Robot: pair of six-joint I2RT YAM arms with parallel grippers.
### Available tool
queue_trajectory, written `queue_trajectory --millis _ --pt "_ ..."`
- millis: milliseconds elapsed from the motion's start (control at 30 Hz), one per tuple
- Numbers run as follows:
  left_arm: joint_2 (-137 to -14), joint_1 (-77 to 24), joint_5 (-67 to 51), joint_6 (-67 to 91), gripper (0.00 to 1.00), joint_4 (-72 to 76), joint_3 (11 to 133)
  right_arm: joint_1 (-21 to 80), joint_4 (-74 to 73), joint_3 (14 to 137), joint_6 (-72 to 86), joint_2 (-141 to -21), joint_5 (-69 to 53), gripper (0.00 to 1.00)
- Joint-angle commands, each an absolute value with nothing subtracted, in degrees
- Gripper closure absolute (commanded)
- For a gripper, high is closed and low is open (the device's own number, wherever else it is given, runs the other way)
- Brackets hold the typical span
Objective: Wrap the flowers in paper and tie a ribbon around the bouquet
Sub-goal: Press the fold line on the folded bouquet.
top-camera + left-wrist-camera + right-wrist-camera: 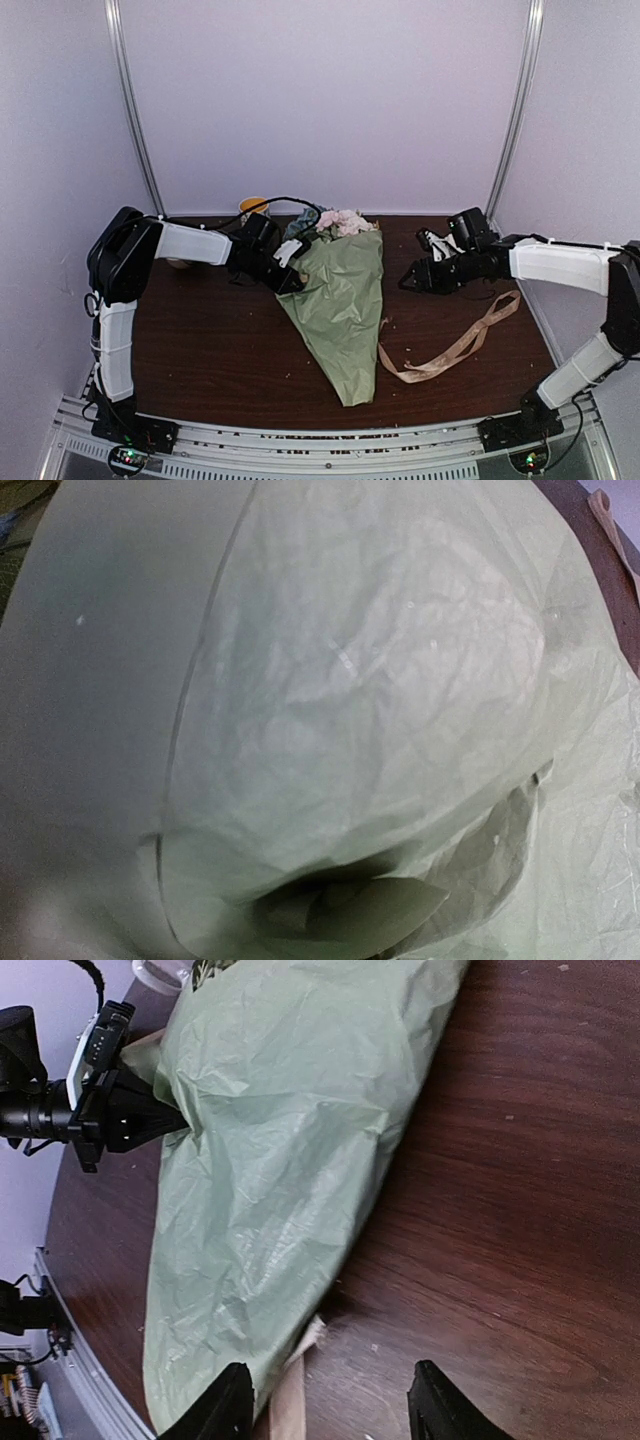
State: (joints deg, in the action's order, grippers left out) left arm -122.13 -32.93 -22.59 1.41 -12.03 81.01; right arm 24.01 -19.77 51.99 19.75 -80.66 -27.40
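— Rail (300,452) and both arm bases run along the near edge. What lies beyond?
— Dark brown wooden surface (200,340), speckled with crumbs, closed in by pale lilac walls (330,100) and two slanted metal poles (135,110).
— And the bouquet (340,300)?
— Lying mid-surface, its point toward the rail, flowers (343,221) at the far end. Ribbon (455,350) trails loose on the surface to its right.
— Pincers?
— Left pincer (290,280) is pressed together on the paper (290,1160) at the cone's left edge. Right pincer (330,1390) stands apart, holding nothing, near the cone's right side.
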Motion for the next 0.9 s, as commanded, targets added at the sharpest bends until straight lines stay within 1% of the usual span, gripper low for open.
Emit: queue_trajectory --millis 0,133,400,600,767,867 --pt "-122.3 -32.0 -20.0 1.6 1.0 -12.2 80.3 24.8 -10.6 58.8 25.1 -92.2 -37.8 0.46" --pt "-122.3 -32.0 -20.3 1.6 1.0 -12.0 80.2 26.2 -10.6 63.4 25.5 -101.8 -39.3 0.45" --pt "-122.5 -32.1 -21.5 2.2 1.0 -11.4 79.9 30.2 -4.9 64.6 28.5 -109.4 -40.8 0.44" --pt "-122.5 -32.0 -22.1 2.3 1.0 -11.2 79.8 31.3 -2.9 63.4 30.4 -110.4 -41.7 0.45" --pt "-122.4 -32.1 -22.1 2.2 1.0 -11.4 79.7 30.2 -7.3 60.8 29.3 -105.2 -35.9 0.45" --pt "-122.4 -32.1 -21.9 2.3 1.0 -11.6 79.8 28.5 -12.4 59.4 28.7 -102.2 -28.4 0.45"
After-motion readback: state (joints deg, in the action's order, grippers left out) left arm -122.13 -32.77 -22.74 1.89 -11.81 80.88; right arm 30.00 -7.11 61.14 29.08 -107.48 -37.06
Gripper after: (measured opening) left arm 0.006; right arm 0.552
